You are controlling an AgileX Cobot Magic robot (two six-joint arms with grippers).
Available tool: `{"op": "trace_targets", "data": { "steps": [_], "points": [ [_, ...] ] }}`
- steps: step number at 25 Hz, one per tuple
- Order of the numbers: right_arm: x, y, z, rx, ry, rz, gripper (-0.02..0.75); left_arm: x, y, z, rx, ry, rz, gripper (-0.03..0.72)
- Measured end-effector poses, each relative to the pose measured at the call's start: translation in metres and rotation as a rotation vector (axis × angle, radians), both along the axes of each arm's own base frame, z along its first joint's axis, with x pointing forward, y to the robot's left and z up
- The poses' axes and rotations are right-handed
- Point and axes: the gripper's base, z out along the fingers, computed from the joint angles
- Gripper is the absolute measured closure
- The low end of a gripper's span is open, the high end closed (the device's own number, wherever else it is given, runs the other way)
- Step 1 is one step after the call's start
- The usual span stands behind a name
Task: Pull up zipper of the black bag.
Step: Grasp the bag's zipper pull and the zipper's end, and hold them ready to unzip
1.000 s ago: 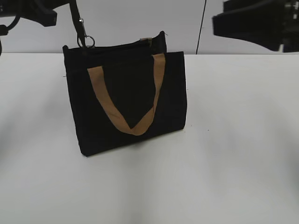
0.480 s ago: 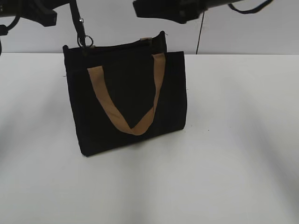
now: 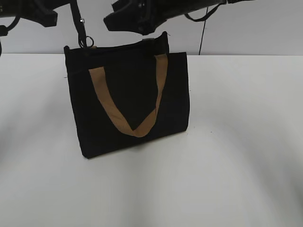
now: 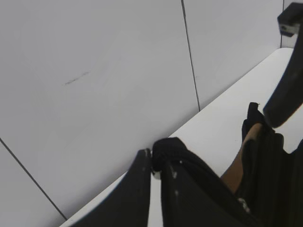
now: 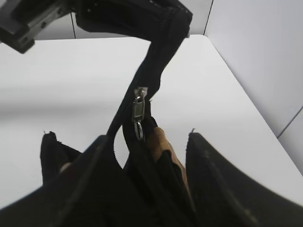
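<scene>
The black bag (image 3: pixel 128 101) stands upright on the white table, one tan handle hanging down its front. My left gripper (image 3: pixel 49 16) is at the top left. In its own wrist view it (image 4: pixel 155 163) is shut on the black fabric end of the zipper (image 3: pixel 78 19) and holds that strip raised off the bag's left corner. The silver pull tab (image 5: pixel 138 111) hangs on the strip, with its ring (image 3: pixel 87 41) near the bag's top edge. My right gripper (image 3: pixel 130 21) is open just above the bag's top. In its own wrist view its jaws (image 5: pixel 151 189) straddle the bag's opening below the pull tab.
The white table (image 3: pixel 236 142) spreads around the bag, with a pale panelled wall (image 3: pixel 246 42) behind it. The left gripper (image 5: pixel 28 23) shows at the top left of the right wrist view, and the right gripper's finger (image 4: pixel 286 80) at the right edge of the left wrist view.
My right arm has swung from the upper right leftwards, ending over the bag's top edge. The left gripper and the bag have not moved.
</scene>
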Motion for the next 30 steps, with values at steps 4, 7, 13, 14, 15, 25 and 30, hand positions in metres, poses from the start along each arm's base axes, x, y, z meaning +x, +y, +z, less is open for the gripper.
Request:
{"op": "trace_targets", "data": {
  "steps": [4,7,13,14,15,25,30],
  "points": [
    [0.008,0.011,-0.016,-0.041,-0.008,-0.006,0.349,0.0,0.0,0.0,0.0,0.0,0.001,0.669],
    [0.011,0.017,-0.026,-0.067,-0.015,-0.026,0.349,0.0,0.0,0.0,0.001,0.0,0.002,0.669],
    [0.01,0.033,-0.043,-0.111,-0.05,-0.017,0.349,0.0,0.0,0.0,0.001,0.0,0.002,0.669],
    [0.01,0.035,-0.044,-0.114,-0.054,-0.02,0.349,0.0,0.0,0.0,0.001,0.0,0.002,0.669],
    [0.009,0.037,-0.044,-0.116,-0.058,-0.019,0.349,0.0,0.0,0.0,0.001,0.0,0.002,0.669],
    [0.013,0.037,-0.05,-0.129,-0.067,-0.044,0.349,0.0,0.0,0.0,0.001,0.0,0.002,0.669],
    [0.011,0.044,-0.055,-0.136,-0.068,-0.048,0.349,0.0,0.0,0.0,0.001,0.0,0.002,0.669]
  ]
}}
